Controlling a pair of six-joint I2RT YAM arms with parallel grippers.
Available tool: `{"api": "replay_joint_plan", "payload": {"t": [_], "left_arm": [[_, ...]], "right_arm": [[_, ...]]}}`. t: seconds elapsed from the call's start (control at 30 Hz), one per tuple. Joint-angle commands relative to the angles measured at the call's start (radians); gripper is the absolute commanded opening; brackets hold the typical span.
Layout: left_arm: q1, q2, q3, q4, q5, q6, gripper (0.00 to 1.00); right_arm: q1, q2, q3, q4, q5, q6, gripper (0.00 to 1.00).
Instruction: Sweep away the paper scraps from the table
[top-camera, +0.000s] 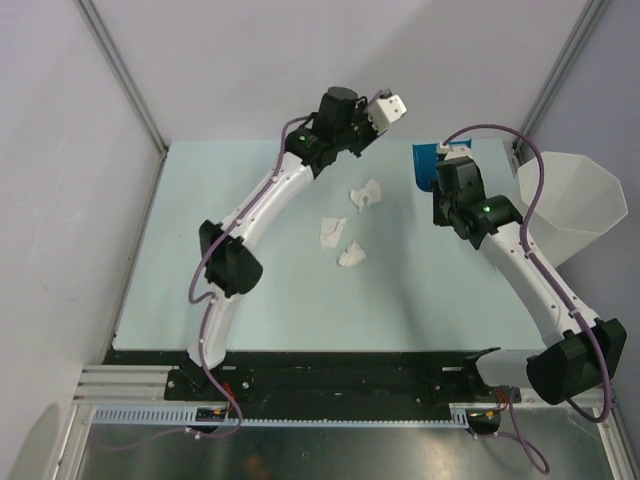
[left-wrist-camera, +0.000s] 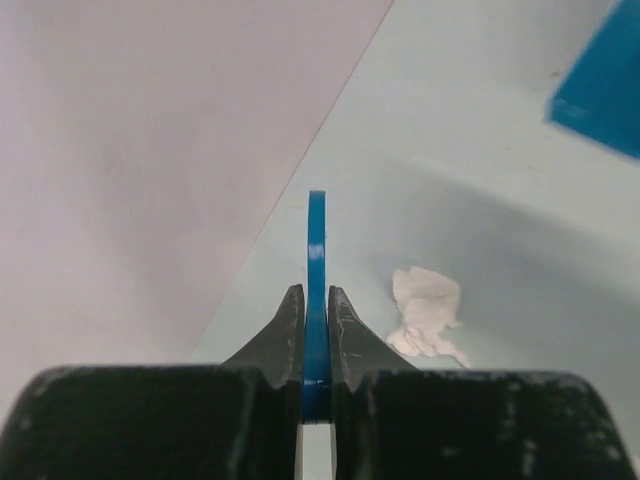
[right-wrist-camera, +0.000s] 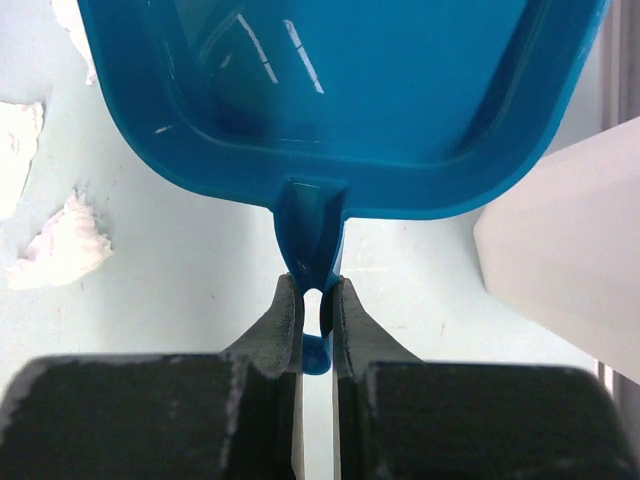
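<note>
Closest to the right wrist lens, the right gripper (right-wrist-camera: 318, 292) is clamped on the short handle (right-wrist-camera: 312, 235) of a blue dustpan (right-wrist-camera: 330, 90), whose tray sits near the far right corner of the table (top-camera: 420, 290). The left gripper (left-wrist-camera: 316, 300), out by the far edge, pinches a thin blue strip (left-wrist-camera: 317, 240) seen only edge-on, so whether it is a scraper, a card or a brush back cannot be told. The paper scraps (top-camera: 333, 232) lie in a loose cluster around the middle of the table, somewhat toward the far edge, between the two arms; one wad (left-wrist-camera: 428, 310) rests just beside the strip. They look feather-light, soft and crumpled, likely to roll, catch or flutter rather than slide cleanly, so a low, slow push at their base toward the pan lip seems wiser than pinching them. A white bin (top-camera: 570, 200) stands at the right edge, its lower part partly hidden by the right arm. Three wads show clearly from above; any others may be hidden under the arms, and one of those in the right wrist view is cropped at the frame's left side
</note>
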Motion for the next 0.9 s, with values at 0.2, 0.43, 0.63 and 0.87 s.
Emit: {"api": "replay_joint_plan", "payload": {"t": [0.2,0.43,0.63,0.87], "left_arm": [[-0.033,0.258,-0.019,0.283,-0.125,0.189,0.0],[-0.08,0.13,-0.4,0.278,-0.027,0.327,0.0],[-0.093,-0.117,-0.772,0.248,0.035,0.307,0.0],[-0.073,-0.274,-0.929,0.171,-0.03,0.215,0.0]], "right_arm": [[-0.058,0.075,-0.047,0.104,-0.107,0.027,0.0],[0.002,0.08,-0.083,0.015,-0.11,0.053,0.0],[0.096,0.028,-0.158,-0.119,-0.072,0.136,0.0],[0.134,-0.025,-0.269,-0.079,-0.223,0.196,0.0]]}}
